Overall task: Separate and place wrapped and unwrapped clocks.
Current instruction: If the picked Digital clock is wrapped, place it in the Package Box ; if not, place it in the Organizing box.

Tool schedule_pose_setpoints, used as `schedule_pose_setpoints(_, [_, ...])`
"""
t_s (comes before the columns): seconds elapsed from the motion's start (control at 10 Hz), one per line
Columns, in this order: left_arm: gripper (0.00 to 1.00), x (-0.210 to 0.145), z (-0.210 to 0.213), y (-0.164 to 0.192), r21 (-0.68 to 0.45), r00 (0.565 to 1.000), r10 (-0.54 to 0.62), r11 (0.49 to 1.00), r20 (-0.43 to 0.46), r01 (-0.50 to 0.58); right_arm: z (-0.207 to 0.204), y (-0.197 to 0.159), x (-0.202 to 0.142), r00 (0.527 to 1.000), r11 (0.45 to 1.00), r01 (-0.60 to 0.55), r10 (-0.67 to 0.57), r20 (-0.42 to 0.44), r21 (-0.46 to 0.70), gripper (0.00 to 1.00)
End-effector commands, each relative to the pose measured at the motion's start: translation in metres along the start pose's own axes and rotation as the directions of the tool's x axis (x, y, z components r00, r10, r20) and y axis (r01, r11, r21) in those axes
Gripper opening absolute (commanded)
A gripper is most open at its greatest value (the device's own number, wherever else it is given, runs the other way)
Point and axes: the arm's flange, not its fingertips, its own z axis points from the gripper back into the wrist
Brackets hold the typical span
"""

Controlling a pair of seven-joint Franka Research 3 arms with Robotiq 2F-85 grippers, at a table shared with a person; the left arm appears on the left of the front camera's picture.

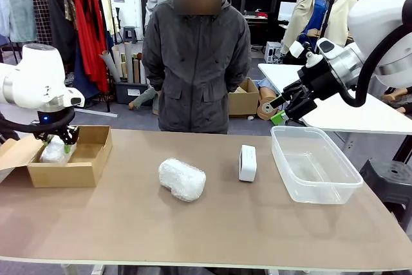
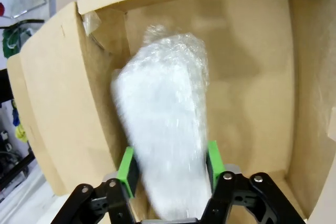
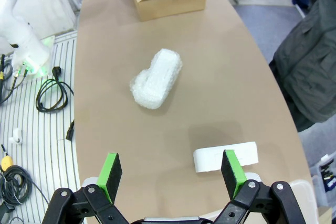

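In the left wrist view my left gripper (image 2: 170, 169) is opening around a wrapped clock (image 2: 163, 129), a white bubble-wrap lump between both green pads (image 2: 126, 167) inside the cardboard box (image 2: 262, 66). From the front, that gripper (image 1: 58, 138) lets go of the wrapped clock (image 1: 55, 151) down in the box (image 1: 77, 172) at the table's left. A second wrapped clock (image 1: 182, 179) lies mid-table, with the bare white clock (image 1: 247, 163) standing on its edge to its right. My right gripper (image 1: 284, 107) hangs open above the table's far right edge. Below the right gripper (image 3: 170, 169) are the bare clock (image 3: 226, 157) and the loose wrapped clock (image 3: 157, 77).
A clear plastic bin (image 1: 322, 178) stands at the right of the table, holding nothing. A person in a dark jacket (image 1: 196, 62) stands at the far side with hands behind the back. Cables lie on the floor (image 3: 50, 95) off the table's edge.
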Motion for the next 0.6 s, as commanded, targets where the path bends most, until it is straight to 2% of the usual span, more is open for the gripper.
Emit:
schedule_pose_setpoints(0.0, [1.0,0.002,0.01,0.006,0.027,1.0,0.002,1.0,0.004,-0.002,0.001,-0.001,0.001,1.0,1.0,-0.008,0.008,0.005,0.005,1.0])
schedule_pose_setpoints(0.3, [1.0,0.004,0.03,0.004,0.066,1.0,0.011,0.998,0.019,-0.012,0.001,-0.001,0.001,1.0,1.0,-0.008,0.008,0.005,0.005,1.0])
schedule_pose_setpoints(0.5, [1.0,0.006,0.05,0.001,0.048,0.999,0.011,0.999,0.031,-0.012,0.001,-0.001,0.001,1.0,1.0,-0.008,0.008,0.005,0.005,1.0])
